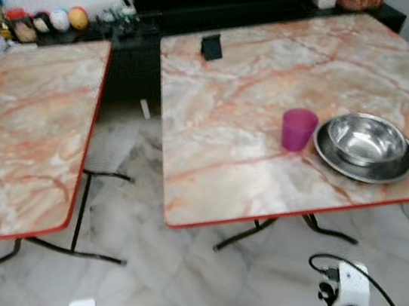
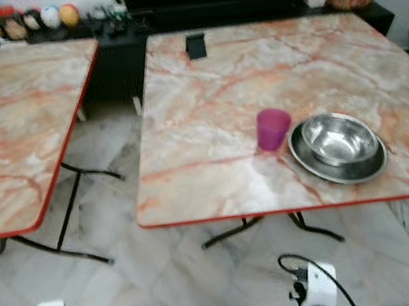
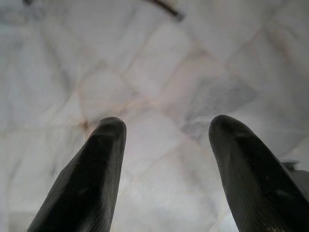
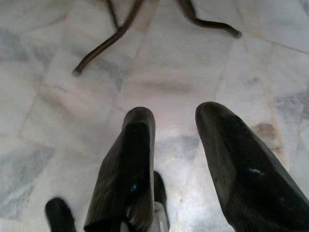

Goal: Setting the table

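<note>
Cup [image 1: 298, 128] sits lower right beside a steel bowl [image 1: 366, 138] on a plate [image 1: 404, 165], marble-look table [image 1: 224, 127]; both grippers, left [image 3: 166, 140] and right [image 4: 176, 130], hang spread, empty over tile floor [image 1: 177, 286].

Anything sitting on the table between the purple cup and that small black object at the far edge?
No. Between the purple cup and the small black object the eye views show bare marble tabletop.

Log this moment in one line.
left gripper open, idle over floor | right gripper open, idle | purple cup beside steel bowl on plate
</note>
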